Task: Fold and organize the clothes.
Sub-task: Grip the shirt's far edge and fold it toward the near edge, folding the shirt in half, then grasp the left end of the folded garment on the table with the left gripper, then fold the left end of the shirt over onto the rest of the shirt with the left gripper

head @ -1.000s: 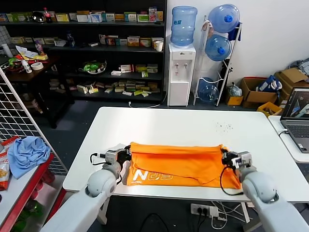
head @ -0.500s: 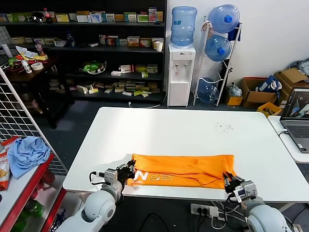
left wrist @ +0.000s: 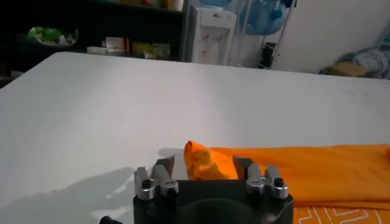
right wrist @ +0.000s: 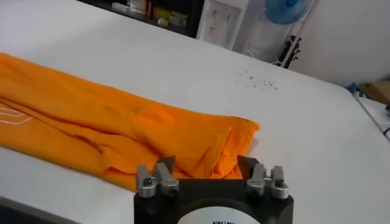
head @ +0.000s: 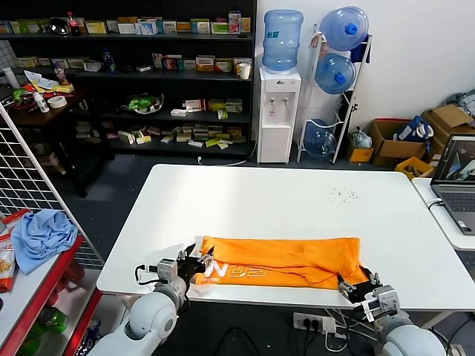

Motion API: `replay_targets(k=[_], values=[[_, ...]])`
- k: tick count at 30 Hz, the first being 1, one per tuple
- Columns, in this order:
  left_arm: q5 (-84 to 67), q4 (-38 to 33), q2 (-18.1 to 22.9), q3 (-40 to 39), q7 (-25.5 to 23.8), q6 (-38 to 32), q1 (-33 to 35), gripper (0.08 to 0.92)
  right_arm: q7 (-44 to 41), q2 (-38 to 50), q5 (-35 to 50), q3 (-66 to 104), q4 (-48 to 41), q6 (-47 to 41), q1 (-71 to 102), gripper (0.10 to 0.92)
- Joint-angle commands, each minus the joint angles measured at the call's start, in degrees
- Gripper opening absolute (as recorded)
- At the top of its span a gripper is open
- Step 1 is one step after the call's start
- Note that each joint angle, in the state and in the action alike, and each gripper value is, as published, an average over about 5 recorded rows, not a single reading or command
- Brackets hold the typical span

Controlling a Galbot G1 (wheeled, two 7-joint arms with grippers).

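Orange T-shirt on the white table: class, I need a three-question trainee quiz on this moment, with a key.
1. True or false: the orange T-shirt hangs off the white table.
2. Which gripper is beside the shirt's white lettering? A) left gripper B) right gripper
3. Fill in: both grippers are ____.

Key: 1 false, it lies folded along the near edge; 2 A; 3 open.

Both end effectors off the T-shirt [head: 278, 261].
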State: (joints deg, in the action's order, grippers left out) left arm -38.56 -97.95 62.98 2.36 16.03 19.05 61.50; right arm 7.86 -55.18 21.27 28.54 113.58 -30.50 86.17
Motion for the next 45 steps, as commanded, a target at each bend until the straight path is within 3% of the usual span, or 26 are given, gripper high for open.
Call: replay_targets(k=[1,5,11,25,34,45], values=[[-4.49,2.62,0.97,0.11,0.52,1.54,-0.23,0.749,0.4,-0.08,-0.36,0.16,1.08,-0.02,1.25,0.789],[-4.65,3.28,1.71,-0.3,0.53,1.81,-0.44,0.814,0.51,-0.13,-0.21,0.13,1.29,-0.17,1.06,0.82],[-3.43,3.4,2.23,-1.18,0.16,1.77,-0.58,0.803,0.67,-0.2,-0.01,0.23,1.63,-0.29,1.07,0.823],[0.22,2.62,1.9,-2.03,-1.03,0.92,-0.27,0.412,1.08,-0.61,0.27,0.04,1.74,-0.46,0.42,0.823],[-1.29,2.87,-0.92,2.97,-0.58,1.34,-1.04,0.163,1.38,-1.17,-0.08,-0.04,1.79,0.31,0.08,0.823],[-2.74,8.12,-11.84,11.19,1.45,1.63,-3.75,0.127,1.73,-1.54,-0.66,-0.9,1.58,1.25,-1.13,0.823]])
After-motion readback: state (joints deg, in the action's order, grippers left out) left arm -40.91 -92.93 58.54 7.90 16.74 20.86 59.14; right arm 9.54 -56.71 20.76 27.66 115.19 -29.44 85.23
